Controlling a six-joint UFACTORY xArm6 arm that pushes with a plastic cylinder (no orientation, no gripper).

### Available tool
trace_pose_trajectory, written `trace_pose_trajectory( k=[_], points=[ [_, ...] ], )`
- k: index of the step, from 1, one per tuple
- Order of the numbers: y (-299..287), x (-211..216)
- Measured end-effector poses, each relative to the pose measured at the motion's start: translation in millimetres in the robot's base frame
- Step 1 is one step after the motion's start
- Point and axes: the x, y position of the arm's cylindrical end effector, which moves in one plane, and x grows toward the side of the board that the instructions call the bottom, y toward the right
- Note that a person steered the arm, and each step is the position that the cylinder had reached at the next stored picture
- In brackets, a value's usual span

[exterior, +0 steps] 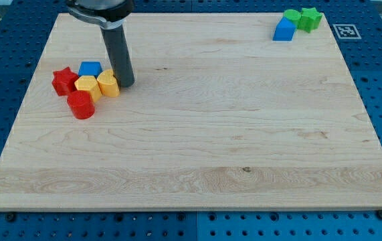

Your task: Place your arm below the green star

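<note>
The green star [310, 18] lies at the view's top right corner of the wooden board [197, 134], with a green block [291, 15] to its left and a blue block [284, 30] just below that. My tip [126, 84] rests on the board at the view's left, far from the green star. It touches the right side of a yellow block [108, 84].
A cluster sits at the view's left: a red star [63, 81], a blue block [90, 67], a yellow hexagon block [86, 86] and a red cylinder [81, 105]. A black-and-white marker tag [345, 30] lies off the board's top right corner.
</note>
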Motion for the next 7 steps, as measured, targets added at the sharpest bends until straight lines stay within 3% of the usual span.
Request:
trace_pose_trajectory(
  k=[1, 2, 3, 4, 5, 6, 7],
  points=[
    [25.2, 0.0],
    [141.3, -0.9],
    [206.9, -0.6],
    [212.8, -0.6],
    [276.2, -5.4],
    [374.1, -20.1],
    [393.9, -55.2]
  ],
)
